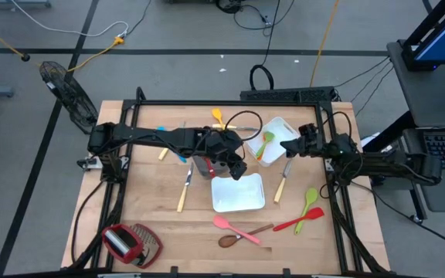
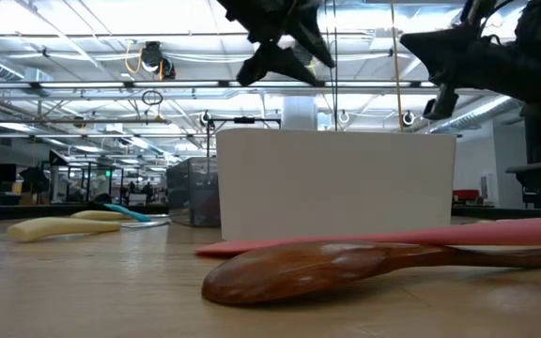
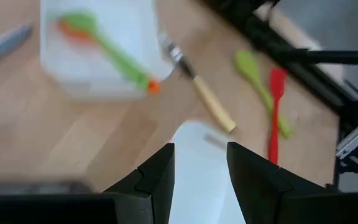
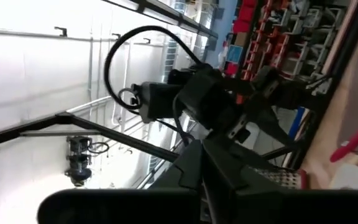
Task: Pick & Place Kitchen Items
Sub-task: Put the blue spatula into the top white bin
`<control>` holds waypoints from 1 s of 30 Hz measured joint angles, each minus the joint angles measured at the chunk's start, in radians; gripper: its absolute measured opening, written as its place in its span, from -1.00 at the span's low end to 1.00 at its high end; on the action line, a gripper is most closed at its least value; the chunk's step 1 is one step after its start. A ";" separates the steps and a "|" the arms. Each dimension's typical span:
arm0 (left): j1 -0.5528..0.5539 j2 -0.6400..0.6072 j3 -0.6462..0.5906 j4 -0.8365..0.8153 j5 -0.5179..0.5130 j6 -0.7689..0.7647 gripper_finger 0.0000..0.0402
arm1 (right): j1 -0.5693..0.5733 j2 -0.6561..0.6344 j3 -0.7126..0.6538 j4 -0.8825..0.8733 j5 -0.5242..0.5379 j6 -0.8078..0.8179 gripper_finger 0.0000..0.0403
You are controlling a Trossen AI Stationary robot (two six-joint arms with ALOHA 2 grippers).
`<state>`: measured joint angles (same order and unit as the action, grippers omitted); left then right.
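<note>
My left gripper (image 1: 236,165) hangs open above the near white tray (image 1: 238,193), its fingers (image 3: 160,177) apart with nothing between them. My right gripper (image 1: 290,145) is shut and empty, raised beside the far white tray (image 1: 278,137), which holds a green spoon (image 3: 104,45) and an orange piece. On the table lie a pale-handled knife (image 1: 282,182), a green spoon (image 1: 310,199), a red spatula (image 1: 300,222), a pink spoon (image 1: 234,226) and a wooden spoon (image 2: 327,268).
Another pale-handled knife (image 1: 184,189) and a yellow utensil (image 1: 218,117) lie left of and behind the trays. A grey bin (image 1: 202,165) stands under the left arm. A red-and-mesh gadget (image 1: 130,241) sits at the near left corner. The black frame (image 1: 338,193) borders the table.
</note>
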<state>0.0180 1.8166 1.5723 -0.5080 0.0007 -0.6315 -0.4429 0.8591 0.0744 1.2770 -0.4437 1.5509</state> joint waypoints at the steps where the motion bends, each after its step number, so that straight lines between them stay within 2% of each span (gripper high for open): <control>1: 0.003 -0.009 -0.002 -0.041 -0.003 -0.024 -0.24 | -0.001 -0.005 -0.010 0.002 0.003 0.001 -0.97; 4: 0.011 -0.052 -0.002 -0.139 -0.053 -0.098 -0.24 | -0.001 -0.026 -0.036 0.008 0.004 -0.012 -0.99; 8: 0.018 -0.129 0.001 -0.251 -0.182 -0.208 -0.24 | 0.000 -0.045 -0.038 0.025 -0.002 -0.038 -1.00; 12: 0.035 -0.193 0.000 -0.351 -0.269 -0.330 -0.24 | -0.001 -0.064 -0.039 0.071 -0.010 -0.085 -1.00; 14: 0.048 -0.218 0.000 -0.425 -0.292 -0.392 -0.24 | -0.002 -0.070 -0.040 0.084 -0.048 -0.122 -1.00; 18: 0.073 -0.242 0.000 -0.577 -0.301 -0.525 -0.24 | -0.002 -0.085 -0.040 0.077 -0.133 -0.209 -1.00; 23: 0.096 -0.246 0.000 -0.730 -0.283 -0.653 -0.24 | -0.002 -0.087 -0.041 0.066 -0.164 -0.431 -1.00; 30: 0.123 -0.246 0.000 -0.772 -0.240 -0.703 -0.24 | -0.002 -0.087 -0.023 -0.077 -0.219 -0.655 -1.00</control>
<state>0.1407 1.5707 1.5723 -1.2805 -0.2398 -1.3342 -0.4450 0.7719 0.0515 1.2002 -0.6622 0.8960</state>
